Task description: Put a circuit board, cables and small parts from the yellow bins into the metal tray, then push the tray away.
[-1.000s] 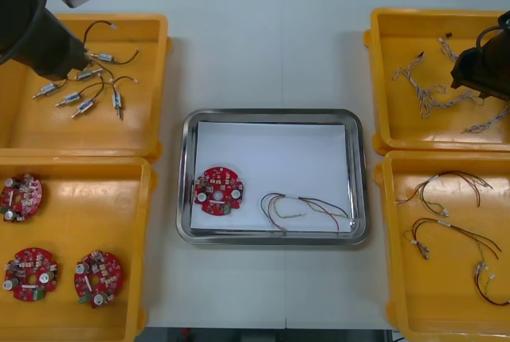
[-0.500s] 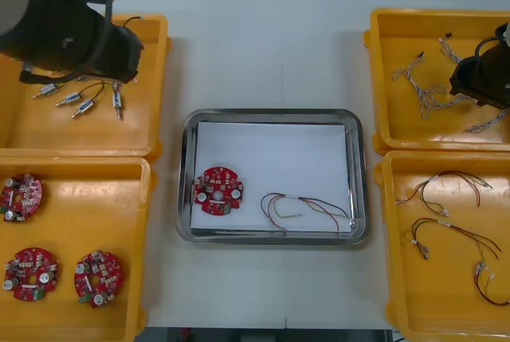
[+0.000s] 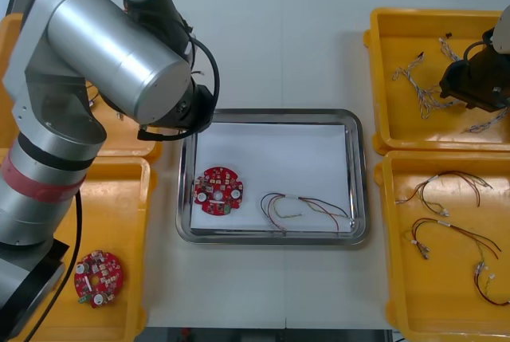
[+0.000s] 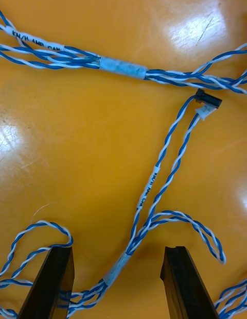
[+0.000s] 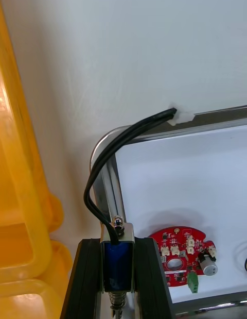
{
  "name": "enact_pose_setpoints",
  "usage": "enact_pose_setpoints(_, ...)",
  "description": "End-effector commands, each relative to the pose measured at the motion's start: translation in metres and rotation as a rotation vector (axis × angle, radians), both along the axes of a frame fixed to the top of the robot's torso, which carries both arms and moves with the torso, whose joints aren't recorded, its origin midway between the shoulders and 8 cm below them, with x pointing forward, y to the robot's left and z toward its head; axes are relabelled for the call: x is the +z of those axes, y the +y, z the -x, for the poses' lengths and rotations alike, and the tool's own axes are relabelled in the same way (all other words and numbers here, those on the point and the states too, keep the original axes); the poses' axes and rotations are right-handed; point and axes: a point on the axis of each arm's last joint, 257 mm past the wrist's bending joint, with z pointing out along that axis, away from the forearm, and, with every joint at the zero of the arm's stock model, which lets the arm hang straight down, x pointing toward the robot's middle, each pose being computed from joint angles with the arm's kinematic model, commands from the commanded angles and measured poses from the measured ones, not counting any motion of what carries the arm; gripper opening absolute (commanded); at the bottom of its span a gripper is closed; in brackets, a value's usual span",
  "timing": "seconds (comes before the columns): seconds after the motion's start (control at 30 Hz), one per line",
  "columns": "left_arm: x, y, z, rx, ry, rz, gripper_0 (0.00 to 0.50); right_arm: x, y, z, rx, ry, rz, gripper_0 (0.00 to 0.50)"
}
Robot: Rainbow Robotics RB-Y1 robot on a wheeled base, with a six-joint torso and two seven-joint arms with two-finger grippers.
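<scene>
The left hand point(image 5: 117, 270) is clamped on a small metal part point(image 5: 118, 259) with a blue body, held upright between its two fingers just above the tray's point(image 3: 271, 115) far left corner. A black cable point(image 5: 100, 180) loops up from that part, and its pale plug end lies across the tray's far rim. Inside the tray, on the white lining, a round red circuit board point(image 3: 218, 190) lies near the left wall, and a red and yellow cable point(image 3: 307, 208) lies beside it toward the tray's right near corner, apart from the board. The right hand point(image 4: 116, 267) hangs well to the right of the tray, low over the far yellow bin point(image 3: 414, 127) on that side, its fingers spread apart with nothing gripped. A twisted blue and white cable point(image 4: 159, 180) runs on the bin floor between those fingers. The near bin point(image 3: 430, 294) to the tray's right holds more red and yellow cables point(image 3: 446, 230). To the tray's left, the near bin point(image 3: 119, 206) has a spare circuit board point(image 3: 98, 278) lying flat. The tray sits on the light desk point(image 3: 263, 47) between the bins.
</scene>
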Motion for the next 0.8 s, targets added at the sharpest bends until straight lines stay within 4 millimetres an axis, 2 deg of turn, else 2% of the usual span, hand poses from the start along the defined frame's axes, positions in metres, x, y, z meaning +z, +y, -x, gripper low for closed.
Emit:
enact_pose_setpoints(0.03,-0.035,-0.009,0.008,0.101,0.067,0.018,0.0,0.015,0.006,-0.01,-0.004,-0.038,-0.017,0.5)
enact_pose_setpoints(0.1,-0.05,-0.005,0.007,0.131,0.097,-0.008,0.0,0.013,0.006,-0.009,-0.001,-0.036,-0.015,0.5)
enact_pose_setpoints(0.3,-0.071,-0.008,-0.004,0.155,0.105,-0.038,0.0,0.006,0.007,-0.009,0.005,-0.038,-0.015,0.5)
enact_pose_setpoints(0.5,-0.076,-0.02,-0.013,0.126,0.096,-0.019,0.0,0.003,0.007,-0.008,0.004,-0.037,-0.014,0.5)
enact_pose_setpoints(0.8,-0.078,-0.045,-0.016,0.068,0.094,-0.009,0.0,0.002,0.004,-0.009,-0.006,-0.046,-0.014,0.5)
